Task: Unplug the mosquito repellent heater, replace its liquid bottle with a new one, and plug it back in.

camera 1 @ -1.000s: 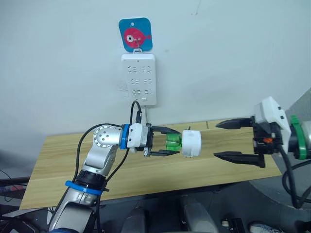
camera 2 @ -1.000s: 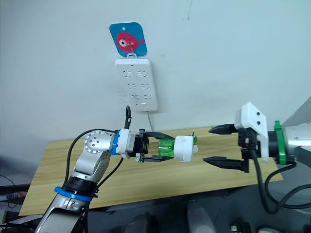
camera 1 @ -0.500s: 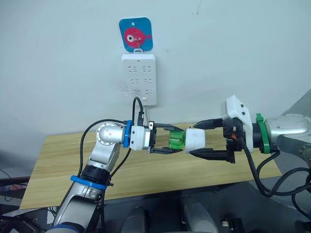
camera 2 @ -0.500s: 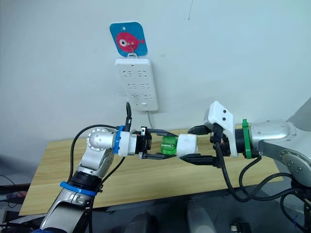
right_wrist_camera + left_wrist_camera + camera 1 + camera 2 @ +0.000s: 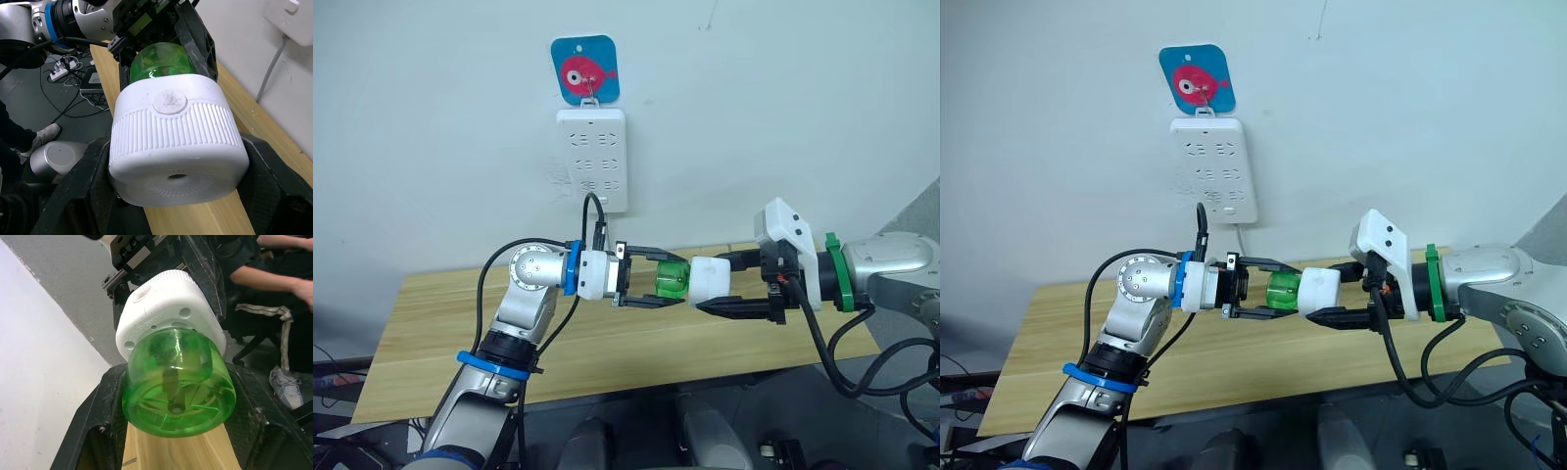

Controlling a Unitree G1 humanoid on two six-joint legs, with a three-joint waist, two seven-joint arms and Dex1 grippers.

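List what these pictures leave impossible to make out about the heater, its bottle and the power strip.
- Plug pins of the mosquito repellent heater: hidden in the head views between the right gripper fingers.
- Joint between heater and green bottle: hidden in the left wrist view behind the bottle's base.
- Liquid level: unreadable through the tinted plastic.
- Power strip sockets: too small to tell their types.

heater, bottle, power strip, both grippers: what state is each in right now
mosquito repellent heater: unplugged, held in mid-air
green bottle: attached to the heater
left gripper: shut on the bottle
right gripper: shut on the heater
power strip: wall-mounted, sockets empty
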